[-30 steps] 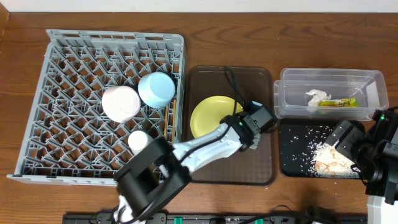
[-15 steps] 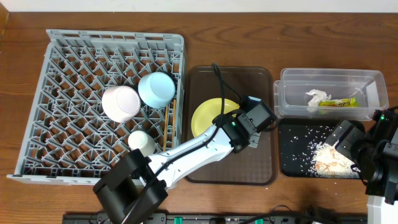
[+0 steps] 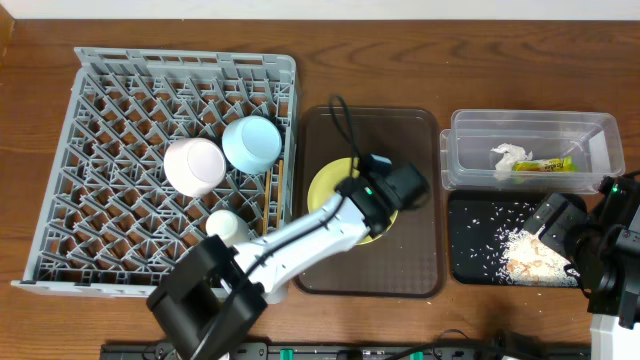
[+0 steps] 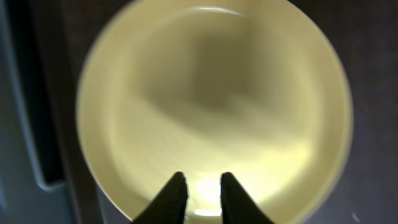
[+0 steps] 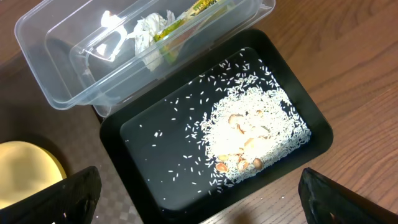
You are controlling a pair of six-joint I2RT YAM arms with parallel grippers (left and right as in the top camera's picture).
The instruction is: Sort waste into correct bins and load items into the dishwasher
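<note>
The yellow plate lies on the dark brown serving tray and fills the left wrist view. My left gripper hovers over its near right part, fingers a narrow gap apart, holding nothing. The pink bowl, blue bowl, white cup and a chopstick are in the grey dish rack. Tissue and wrapper lie in the clear tub. Rice scraps lie in the black tray. My right gripper is wide open over that tray.
The right wrist view shows the rice pile in the black tray, the clear tub with tissue behind it, and the plate's edge at left. A black cable loops above the serving tray.
My left gripper has swung left from the plate's right rim to a spot over the plate. The right arm has not moved.
</note>
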